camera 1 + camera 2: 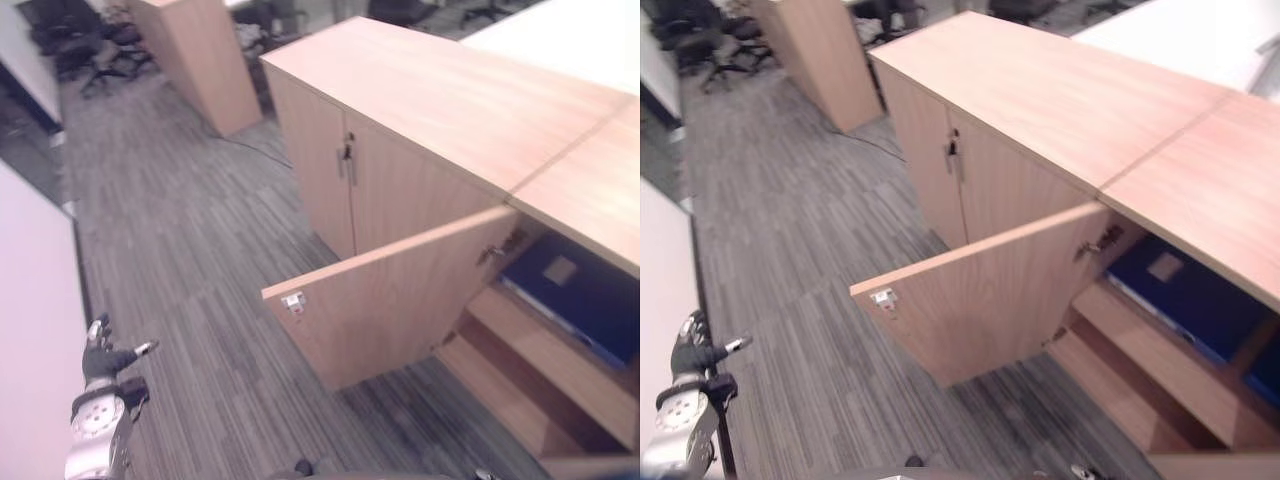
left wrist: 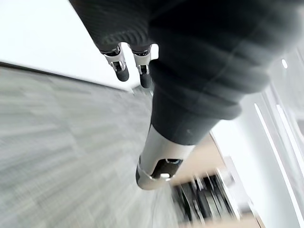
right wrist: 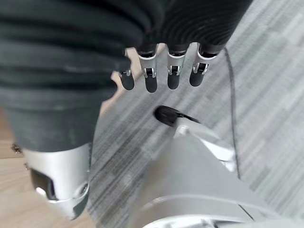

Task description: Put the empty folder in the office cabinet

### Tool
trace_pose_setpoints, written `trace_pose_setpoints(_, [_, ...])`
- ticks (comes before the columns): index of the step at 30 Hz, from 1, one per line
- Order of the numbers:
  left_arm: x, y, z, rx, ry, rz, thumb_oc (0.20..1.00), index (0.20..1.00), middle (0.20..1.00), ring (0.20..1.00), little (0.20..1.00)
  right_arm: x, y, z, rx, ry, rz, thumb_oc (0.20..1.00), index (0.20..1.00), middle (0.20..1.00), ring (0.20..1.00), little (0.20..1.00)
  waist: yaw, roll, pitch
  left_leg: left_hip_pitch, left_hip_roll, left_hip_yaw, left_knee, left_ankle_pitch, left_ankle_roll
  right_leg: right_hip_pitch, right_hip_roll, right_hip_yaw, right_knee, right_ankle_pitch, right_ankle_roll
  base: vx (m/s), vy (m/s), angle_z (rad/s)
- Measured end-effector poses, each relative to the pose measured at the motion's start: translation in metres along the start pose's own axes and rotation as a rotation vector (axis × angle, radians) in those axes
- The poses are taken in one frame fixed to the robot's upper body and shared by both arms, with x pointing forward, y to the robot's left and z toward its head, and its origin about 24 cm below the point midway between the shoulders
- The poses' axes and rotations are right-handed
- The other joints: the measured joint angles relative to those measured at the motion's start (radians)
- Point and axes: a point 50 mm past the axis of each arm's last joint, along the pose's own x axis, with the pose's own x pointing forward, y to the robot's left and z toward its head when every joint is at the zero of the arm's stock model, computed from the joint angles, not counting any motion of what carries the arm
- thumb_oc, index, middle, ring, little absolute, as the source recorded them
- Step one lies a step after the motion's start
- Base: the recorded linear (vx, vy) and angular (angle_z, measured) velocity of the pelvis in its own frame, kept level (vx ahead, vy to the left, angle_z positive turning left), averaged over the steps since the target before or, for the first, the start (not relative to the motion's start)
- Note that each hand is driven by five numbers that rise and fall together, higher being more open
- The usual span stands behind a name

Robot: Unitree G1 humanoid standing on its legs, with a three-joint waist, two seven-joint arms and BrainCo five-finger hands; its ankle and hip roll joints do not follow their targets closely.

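The wooden office cabinet [image 1: 450, 110] stands to my right with one door [image 1: 390, 300] swung open toward me. Inside, a dark blue folder [image 1: 580, 290] lies flat on the upper shelf, also seen in the right eye view [image 1: 1185, 290]. My left hand [image 1: 105, 360] hangs low at the far left, well away from the cabinet, fingers [image 2: 121, 64] straight and holding nothing. My right hand [image 3: 71, 71] is over the grey carpet, its fingers [image 3: 151, 78] relaxed and empty.
The cabinet's left pair of doors [image 1: 350, 180] is shut. A lower shelf [image 1: 540, 370] sits under the folder. A second wooden cabinet [image 1: 200, 60] and office chairs [image 1: 80, 40] stand at the back left. A white surface [image 1: 30, 330] borders my left side.
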Motion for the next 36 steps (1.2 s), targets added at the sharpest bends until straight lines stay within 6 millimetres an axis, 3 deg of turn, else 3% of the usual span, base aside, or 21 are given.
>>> trace_pose_setpoints(1, [0.004,-0.006,0.0,0.002,0.008,-0.017,1.0,1.0,1.0,1.0,1.0,0.0,0.002,0.004,-0.013,-0.009,0.005,1.0,1.0,1.0,1.0,1.0,-0.005,0.007,0.0,-0.013,-0.002,0.008,0.017,-0.022,0.038,0.0,-0.001,0.015,-0.02,0.057,-0.032,-0.06,0.249,-0.23])
trace_pose_setpoints(2, [0.006,-0.008,0.005,-0.006,-0.008,-0.026,1.0,1.0,1.0,1.0,1.0,0.0,0.004,0.005,-0.017,-0.01,0.015,1.0,1.0,1.0,1.0,1.0,-0.007,0.005,0.003,-0.004,-0.003,0.018,0.017,-0.036,0.046,-0.015,0.002,0.029,-0.019,0.082,-0.059,-0.06,0.164,-0.49])
trace_pose_setpoints(3, [0.003,-0.007,0.009,-0.027,-0.033,-0.034,1.0,1.0,1.0,1.0,1.0,0.0,0.016,0.009,-0.016,-0.021,0.048,1.0,1.0,1.0,1.0,1.0,-0.002,0.019,0.005,0.018,0.024,0.065,-0.008,-0.025,0.052,-0.056,0.018,0.025,0.097,-0.065,0.004,-0.06,0.059,-0.72])
trace_pose_setpoints(4, [-0.001,-0.006,0.01,-0.022,-0.043,-0.05,1.0,1.0,1.0,1.0,1.0,-0.001,0.018,0.005,-0.021,-0.009,0.061,1.0,1.0,1.0,1.0,1.0,0.015,0.015,-0.001,0.032,0.041,0.086,-0.038,-0.004,0.042,-0.068,0.074,-0.004,0.181,-0.194,0.01,-0.02,-0.051,-0.75])
trace_pose_setpoints(5, [-0.003,-0.005,0.012,-0.015,-0.057,-0.063,1.0,1.0,1.0,1.0,1.0,-0.001,0.019,0.002,-0.03,-0.003,0.065,1.0,1.0,1.0,1.0,1.0,0.03,0.0,-0.005,0.042,0.047,0.094,-0.048,0.014,0.029,-0.059,0.12,-0.03,0.177,-0.267,0.017,0.03,-0.07,-0.57])
trace_pose_setpoints(6, [-0.006,-0.002,0.007,-0.01,-0.038,-0.06,1.0,1.0,1.0,1.0,1.0,-0.001,0.017,0.0,-0.035,0.002,0.06,1.0,1.0,1.0,1.0,1.0,0.04,-0.02,-0.002,0.041,0.044,0.108,-0.05,0.019,0.024,-0.033,0.164,-0.03,0.107,-0.288,0.021,0.06,-0.044,-0.42])
trace_pose_setpoints(7, [-0.009,0.0,0.0,-0.002,0.002,-0.058,1.0,1.0,1.0,1.0,1.0,-0.001,0.017,0.0,-0.048,0.003,0.058,1.0,1.0,1.0,1.0,1.0,0.04,-0.044,0.0,0.046,0.041,0.111,-0.047,0.023,0.017,0.007,0.186,-0.009,0.025,-0.279,0.029,0.02,-0.052,-0.27])
trace_pose_setpoints(8, [-0.012,0.0,-0.005,0.004,0.026,-0.067,1.0,1.0,1.0,1.0,1.0,-0.001,0.016,-0.001,-0.05,0.01,0.056,1.0,1.0,1.0,1.0,1.0,0.039,-0.05,-0.003,0.053,0.041,0.115,-0.049,0.026,0.012,0.031,0.197,0.003,-0.021,-0.262,0.056,0.02,-0.057,-0.23])
trace_pose_setpoints(9, [-0.015,-0.001,-0.009,0.008,0.04,-0.083,1.0,1.0,1.0,1.0,1.0,-0.001,0.015,-0.001,-0.05,0.008,0.054,1.0,1.0,1.0,1.0,1.0,0.04,-0.051,-0.005,0.068,0.046,0.125,-0.056,0.027,0.01,0.054,0.216,0.003,-0.061,-0.257,0.058,0.04,-0.074,-0.26])
trace_pose_setpoints(13, [-0.02,-0.022,-0.017,-0.011,0.066,-0.176,1.0,1.0,1.0,1.0,1.0,0.0,0.007,0.005,-0.059,-0.011,0.036,1.0,1.0,1.0,1.0,1.0,0.029,-0.021,-0.02,0.117,0.076,0.146,-0.11,0.038,-0.007,0.069,0.265,0.032,-0.092,-0.247,0.06,0.03,-0.046,-0.25])
trace_pose_setpoints(17, [-0.015,-0.035,-0.01,-0.025,0.046,-0.22,1.0,1.0,1.0,1.0,1.0,0.0,0.007,0.003,-0.061,-0.007,0.04,1.0,1.0,1.0,1.0,1.0,0.019,-0.035,-0.03,0.125,0.082,0.163,-0.11,0.036,-0.01,0.069,0.273,0.052,-0.092,-0.246,0.056,0.03,-0.026,-0.17])
trace_pose_setpoints(23, [-0.017,-0.058,-0.009,-0.005,0.059,-0.338,1.0,1.0,1.0,1.0,1.0,-0.001,0.008,-0.014,-0.078,0.034,0.044,1.0,1.0,1.0,1.0,1.0,-0.006,-0.083,-0.058,0.141,0.084,0.185,-0.109,0.037,-0.01,0.06,0.278,0.078,-0.092,-0.239,0.048,-0.01,-0.014,-0.12])
trace_pose_setpoints(33, [-0.025,-0.125,0.003,-0.049,0.041,-0.556,1.0,1.0,1.0,1.0,1.0,-0.002,0.015,-0.015,-0.105,0.032,0.065,1.0,1.0,1.0,1.0,1.0,-0.035,-0.081,-0.061,0.146,0.086,0.203,-0.11,0.037,-0.012,0.057,0.282,0.093,-0.092,-0.234,0.042,-0.01,-0.003,-0.05])
trace_pose_setpoints(36, [-0.027,-0.13,0.005,-0.098,0.048,-0.569,1.0,1.0,1.0,1.0,1.0,-0.002,0.016,-0.013,-0.106,0.03,0.066,1.0,1.0,1.0,1.0,1.0,-0.028,-0.084,-0.061,0.146,0.086,0.203,-0.109,0.037,-0.012,0.055,0.282,0.094,-0.092,-0.233,0.041,0.0,0.0,0.0])
